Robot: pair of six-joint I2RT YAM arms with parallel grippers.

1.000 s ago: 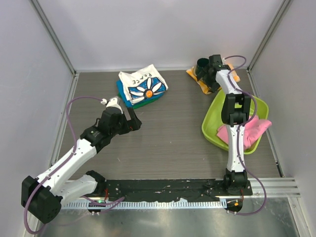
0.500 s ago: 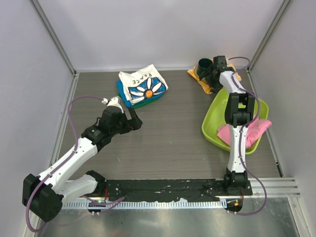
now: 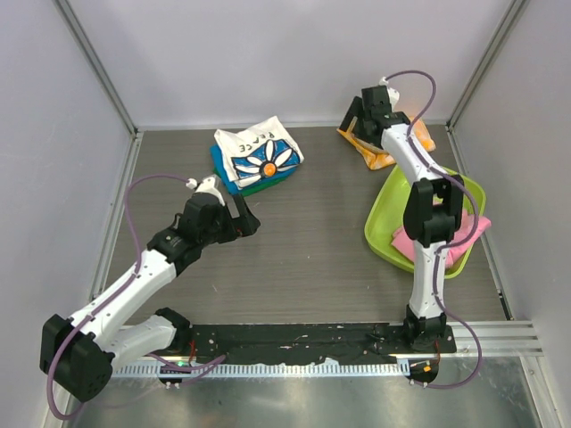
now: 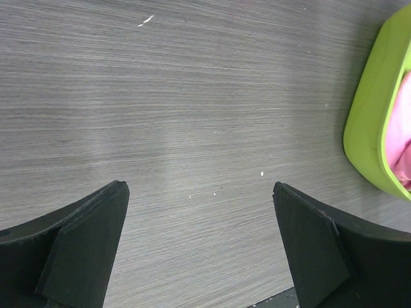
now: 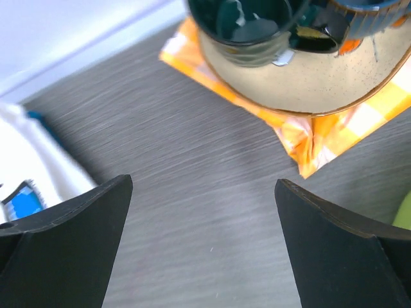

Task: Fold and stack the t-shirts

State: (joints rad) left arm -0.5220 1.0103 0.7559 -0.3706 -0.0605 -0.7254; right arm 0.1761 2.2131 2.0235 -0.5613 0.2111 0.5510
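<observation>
A white t-shirt with blue daisy print reading "PEACE" [image 3: 264, 152] lies folded on blue and green folded shirts [image 3: 234, 181] at the back left. A bright pink t-shirt [image 3: 457, 234] lies crumpled in a lime green tray [image 3: 382, 218] on the right. My left gripper [image 3: 247, 219] is open and empty over bare table, in front of the stack. My right gripper [image 3: 355, 119] is open and empty at the back, beside the orange-and-white checked cloth [image 3: 378, 159]. The right wrist view shows the white shirt's edge [image 5: 29, 151] at far left. The left wrist view shows the tray [image 4: 376, 109] and pink shirt [image 4: 402, 138].
A shiny plate [image 5: 302, 70] with dark cups on it sits on the checked cloth [image 5: 334, 138], just beyond my right gripper [image 5: 204, 181]. My left gripper [image 4: 199, 186] faces bare wood-grain table. Grey walls close the back and sides.
My right gripper has swung left and back from over the plate and cloth, and its wrist has turned. My left arm has edged slightly right.
</observation>
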